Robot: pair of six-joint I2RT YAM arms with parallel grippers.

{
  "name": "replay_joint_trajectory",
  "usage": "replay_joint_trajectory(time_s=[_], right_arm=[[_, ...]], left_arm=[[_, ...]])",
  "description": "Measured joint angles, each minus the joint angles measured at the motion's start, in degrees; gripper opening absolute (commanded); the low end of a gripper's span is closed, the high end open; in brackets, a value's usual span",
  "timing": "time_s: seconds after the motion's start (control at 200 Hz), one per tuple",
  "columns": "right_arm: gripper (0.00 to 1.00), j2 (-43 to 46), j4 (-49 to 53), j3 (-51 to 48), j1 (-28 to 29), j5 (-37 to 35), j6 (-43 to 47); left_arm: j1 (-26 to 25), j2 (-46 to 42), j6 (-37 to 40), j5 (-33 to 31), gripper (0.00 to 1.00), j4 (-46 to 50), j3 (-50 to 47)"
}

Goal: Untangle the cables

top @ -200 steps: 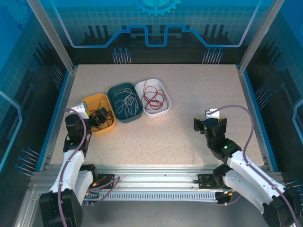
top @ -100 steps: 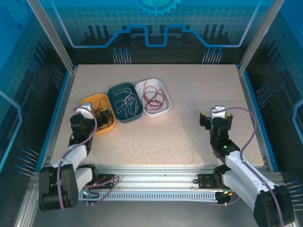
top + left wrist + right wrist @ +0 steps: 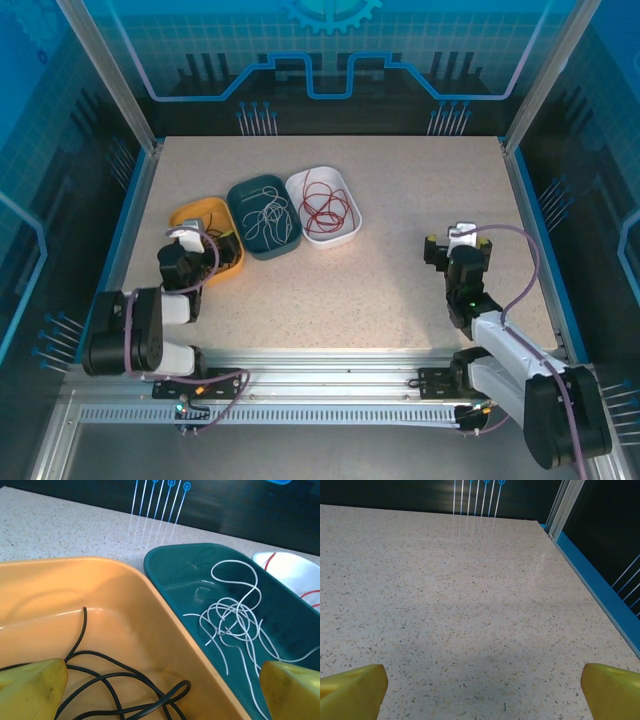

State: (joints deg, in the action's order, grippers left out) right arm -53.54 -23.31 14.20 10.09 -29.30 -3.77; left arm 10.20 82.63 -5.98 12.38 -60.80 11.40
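The black cable [image 3: 162,699] lies coiled in the yellow tray [image 3: 125,605]. The white cable [image 3: 235,615] is a loose tangle in the teal tray [image 3: 175,575], and the red cable [image 3: 325,208] curls in the white tray [image 3: 345,185]. My left gripper [image 3: 162,685] stands open low over the near end of the yellow tray [image 3: 190,212], with its yellow fingertips [image 3: 35,685] apart and nothing between them. Far to the right, my right gripper [image 3: 482,680] is open over bare tabletop, well away from the trays. In the top view the left gripper [image 3: 205,250] and right gripper [image 3: 457,245] sit close to their bases.
The three trays stand side by side at the table's left back. The speckled tabletop [image 3: 400,220] stretches from them to the blue right edge rail [image 3: 590,575]. Both arms are folded near the front rail [image 3: 320,365].
Both arms have changed their bend. The left wrist has shifted right, near the yellow tray's front end. The right gripper has moved a little right and away. The cables have not moved.
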Motion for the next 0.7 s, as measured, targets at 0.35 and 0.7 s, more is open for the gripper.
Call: replay_joint_trajectory(time_s=[0.35,0.7], right_arm=[[1.00,-6.29,-7.80,-1.16,-2.23,3.45,-0.02],[1.00,-10.21,-15.41,-1.90,-2.29,5.03,0.31]], left_arm=[[-0.66,7.67,0.17,1.49,0.99,-12.46,0.09],[-6.27,7.56,1.68,-6.69,0.99,-0.11,7.74]])
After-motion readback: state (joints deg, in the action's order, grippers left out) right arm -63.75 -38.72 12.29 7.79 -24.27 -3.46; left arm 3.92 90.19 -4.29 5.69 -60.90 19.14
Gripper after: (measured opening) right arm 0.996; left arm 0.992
